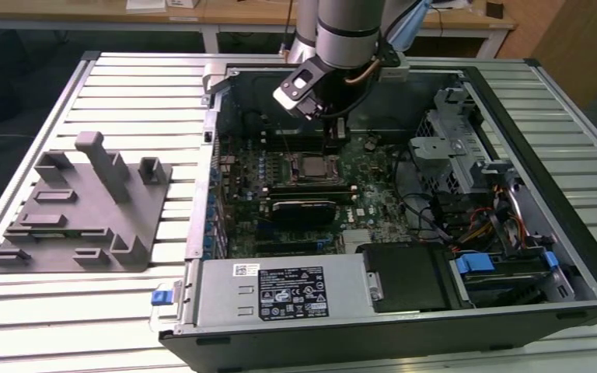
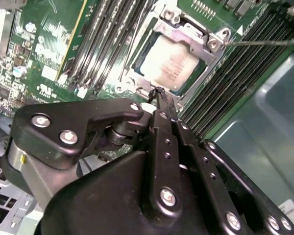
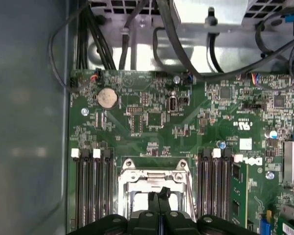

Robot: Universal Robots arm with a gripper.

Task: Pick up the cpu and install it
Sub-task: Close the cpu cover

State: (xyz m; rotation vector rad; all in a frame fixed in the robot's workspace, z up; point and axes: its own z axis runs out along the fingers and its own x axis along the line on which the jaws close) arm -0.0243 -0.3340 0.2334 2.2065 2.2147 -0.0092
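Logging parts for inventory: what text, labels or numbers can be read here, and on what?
White label on the power supply: print too small to read.
cpu lid: faint marking, blurred.
Motherboard silkscreen: too small to read.
No text legible.
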